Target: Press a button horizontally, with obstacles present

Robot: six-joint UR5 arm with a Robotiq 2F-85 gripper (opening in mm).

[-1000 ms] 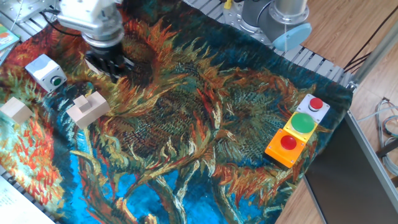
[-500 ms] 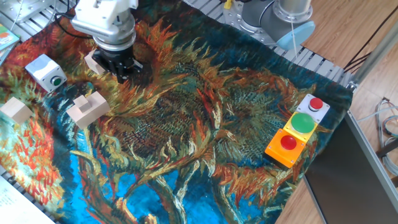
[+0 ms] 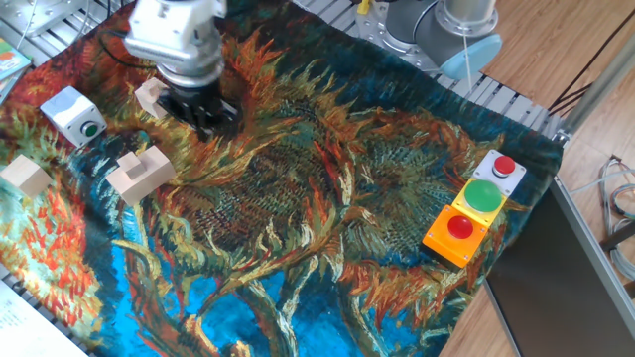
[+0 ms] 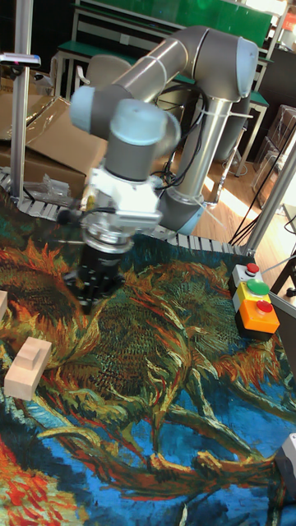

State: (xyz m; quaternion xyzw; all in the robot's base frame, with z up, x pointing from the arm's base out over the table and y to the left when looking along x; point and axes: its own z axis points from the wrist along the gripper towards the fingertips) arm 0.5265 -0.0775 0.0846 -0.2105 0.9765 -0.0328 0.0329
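Cloth (image 3: 327, 198) with the sunflower print covers my whole table. My gripper (image 3: 208, 119) hangs low over its far-left part, and the fingers are together (they read as one dark cluster). The button (image 3: 90, 128) sits on the side face of its white-and-grey box (image 3: 69, 112) near the left edge. One small wooden cube (image 3: 149, 95) lies just beside the gripper, the notched block (image 3: 139, 174) nearer me, another cube (image 3: 27, 176) at the left edge. Open cloth stretches right toward the stacked button boxes (image 3: 476, 203)
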